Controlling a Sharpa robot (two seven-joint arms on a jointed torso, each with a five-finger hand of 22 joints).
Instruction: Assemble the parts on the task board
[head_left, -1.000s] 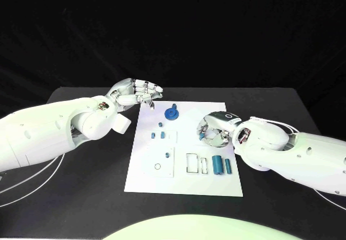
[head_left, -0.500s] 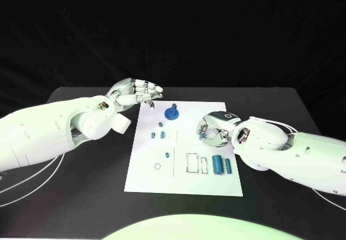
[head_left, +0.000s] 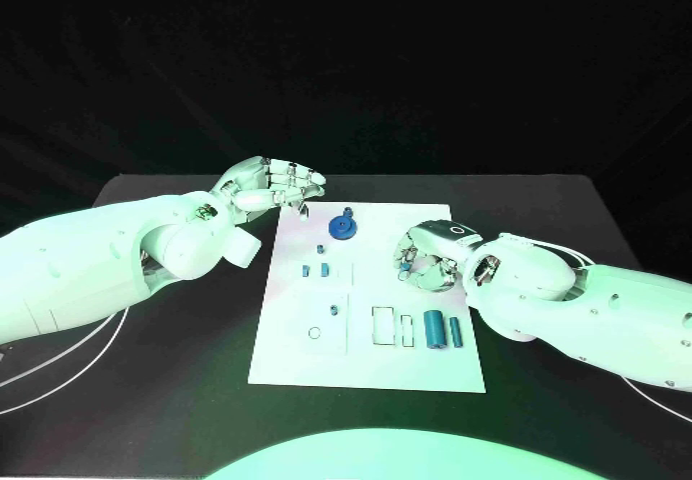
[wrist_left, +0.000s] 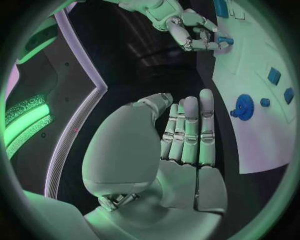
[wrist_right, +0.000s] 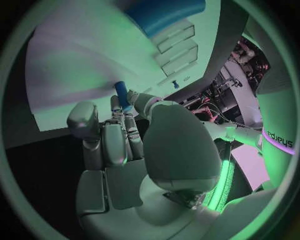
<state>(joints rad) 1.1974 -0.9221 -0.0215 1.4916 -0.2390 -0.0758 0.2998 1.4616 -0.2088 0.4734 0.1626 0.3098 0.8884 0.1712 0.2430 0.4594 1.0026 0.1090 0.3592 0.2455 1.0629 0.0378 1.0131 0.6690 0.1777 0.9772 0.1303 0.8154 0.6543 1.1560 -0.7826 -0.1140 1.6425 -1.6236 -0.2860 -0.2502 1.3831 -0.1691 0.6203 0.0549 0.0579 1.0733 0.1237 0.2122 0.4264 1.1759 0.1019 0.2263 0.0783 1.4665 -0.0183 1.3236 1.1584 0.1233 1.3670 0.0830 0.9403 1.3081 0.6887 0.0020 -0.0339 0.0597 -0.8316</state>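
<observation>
right robot hand (head_left: 428, 262) pinching one small blue part (wrist_right: 122, 94); left robot hand (head_left: 273, 186) curled, holding nothing.

We've got a black table (head_left: 173, 400) here, with a black backdrop (head_left: 346, 80) behind it. Two pale cables (head_left: 58, 375) loop across the tabletop.

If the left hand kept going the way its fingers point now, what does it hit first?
Probably the right hand: the left hand has its fingers aimed toward it, though depth is unclear.
</observation>
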